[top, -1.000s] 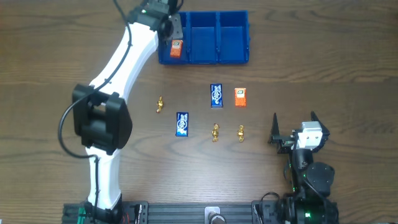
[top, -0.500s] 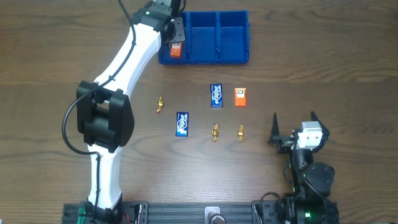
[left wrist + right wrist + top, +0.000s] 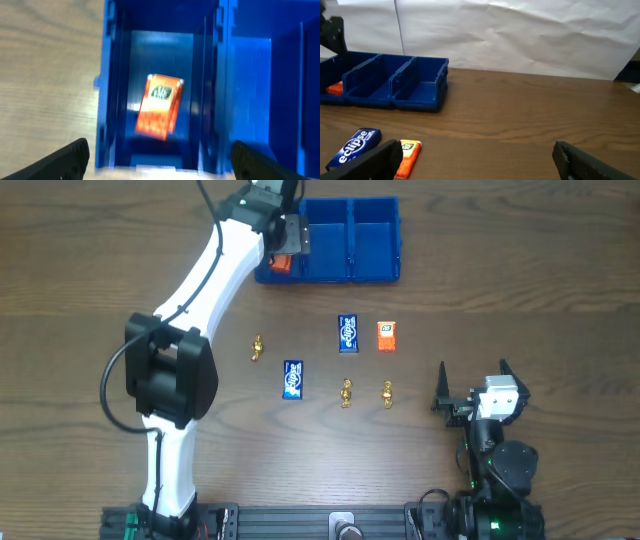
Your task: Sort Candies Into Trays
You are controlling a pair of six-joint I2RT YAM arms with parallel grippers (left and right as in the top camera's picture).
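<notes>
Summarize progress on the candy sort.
Done: one orange pack lies in the tray's leftmost bin, seen from the top. In hand: nothing; the left gripper hovers open over that bin, and the right gripper is open, parked. Left: second orange pack, two blue packs and three gold candies on the table.

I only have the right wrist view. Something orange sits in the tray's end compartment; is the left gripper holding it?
Observer: No. The orange pack lies inside the blue tray, clear of the left gripper, which is open above it.
Operator: What's on the table beyond the two packs I see?
Observer: A second blue pack and three gold candies, all apart from each other.
</notes>
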